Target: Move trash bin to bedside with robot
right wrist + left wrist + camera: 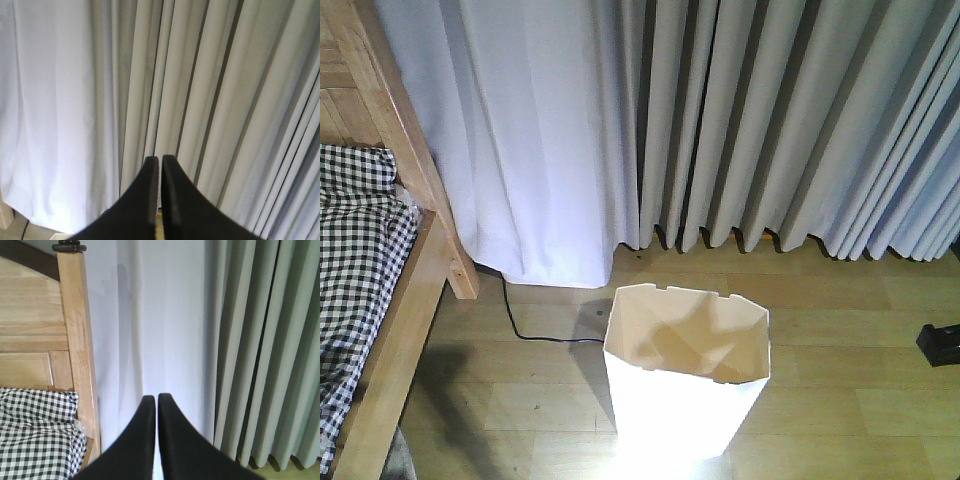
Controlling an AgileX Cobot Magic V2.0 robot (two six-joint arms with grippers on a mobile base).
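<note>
The white trash bin (685,375) stands upright on the wooden floor in the front view, cream inside, its roughly rectangular rim open to me. The bed (395,330) with a light-brown wooden frame and black-and-white check bedding (355,260) lies at the left, a short gap of floor from the bin. The left wrist view shows the bedpost (77,340) and check bedding (35,435) at left. My left gripper (157,397) is shut with nothing in it, pointed at the curtain. My right gripper (160,159) is shut and empty too, facing the curtain. Neither gripper shows in the front view.
Pale grey pleated curtains (720,120) hang to the floor behind the bin. A black cable (535,335) runs over the floor from under the curtain near the bedpost. A small black object (940,345) sits at the right edge.
</note>
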